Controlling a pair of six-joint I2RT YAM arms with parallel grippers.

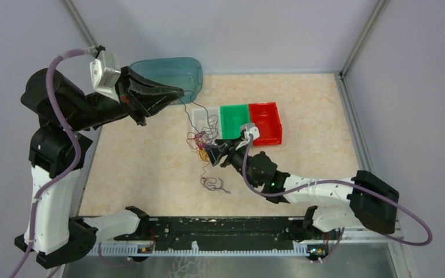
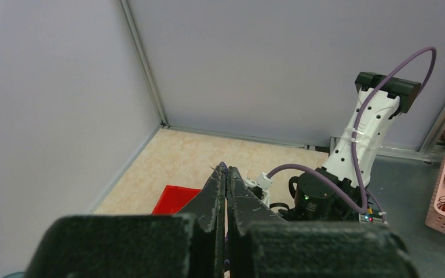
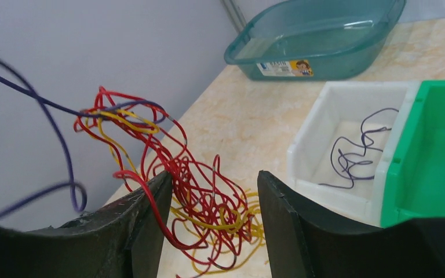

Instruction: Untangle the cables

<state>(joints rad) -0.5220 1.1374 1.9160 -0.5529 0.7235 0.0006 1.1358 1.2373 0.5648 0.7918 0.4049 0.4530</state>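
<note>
A tangle of red and yellow-orange cables (image 3: 208,202) hangs in the air in front of the white bin; it also shows in the top view (image 1: 200,143). My right gripper (image 3: 214,176) is open with its fingers either side of the tangle, and a red strand lies over the left finger (image 3: 145,214). My left gripper (image 1: 179,92) is raised and shut on a thin purple cable (image 1: 186,113) that runs taut down to the tangle. That purple cable also shows in the right wrist view (image 3: 35,98). A second purple cable (image 3: 356,153) lies in the white bin. A third purple clump (image 1: 213,184) lies apart on the table.
White (image 1: 200,111), green (image 1: 236,120) and red (image 1: 266,123) bins stand in a row at mid-table. A teal tub (image 1: 171,72) stands at the back left, under my left gripper. Walls close the back and both sides.
</note>
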